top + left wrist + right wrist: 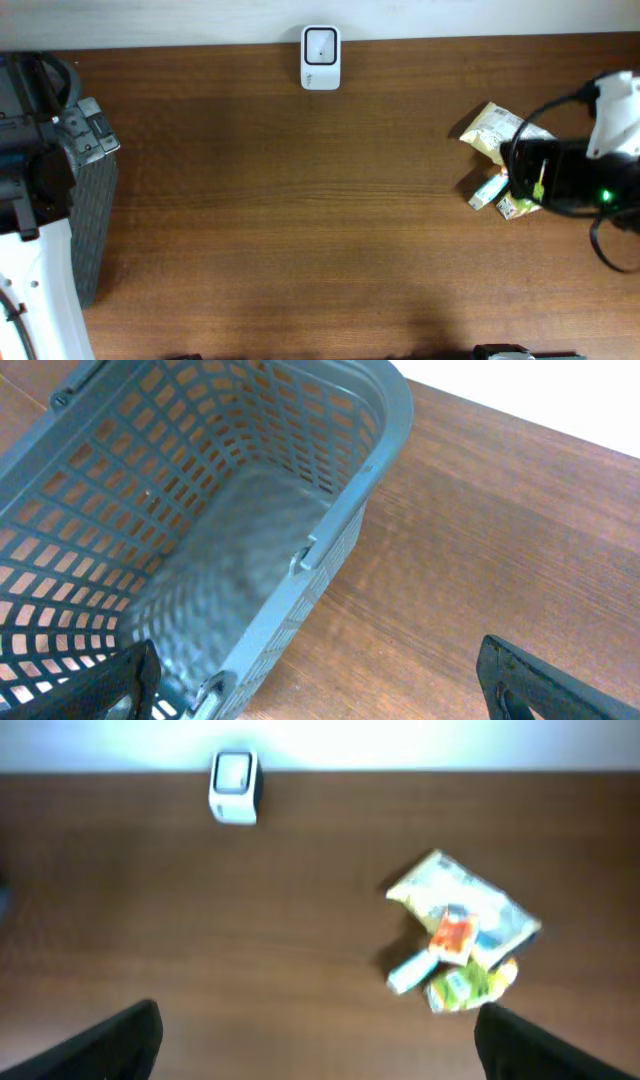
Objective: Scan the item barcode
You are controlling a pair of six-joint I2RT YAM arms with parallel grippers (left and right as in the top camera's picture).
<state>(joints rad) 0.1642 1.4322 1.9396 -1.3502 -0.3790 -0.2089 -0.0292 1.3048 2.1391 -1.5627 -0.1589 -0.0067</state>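
A small pile of items lies on the right of the table: a pale yellow packet, a white-teal tube and a green packet. In the right wrist view the pile shows the yellow packet, an orange box, the tube and the green packet. The white barcode scanner stands at the table's far edge, and the right wrist view shows that scanner too. My right gripper is open and holds nothing, above and just short of the pile. My left gripper is open over the basket's rim.
A grey mesh basket sits at the table's left edge, and from overhead the basket lies partly under my left arm. My right arm covers part of the pile. Bare brown wood stretches between basket, scanner and pile.
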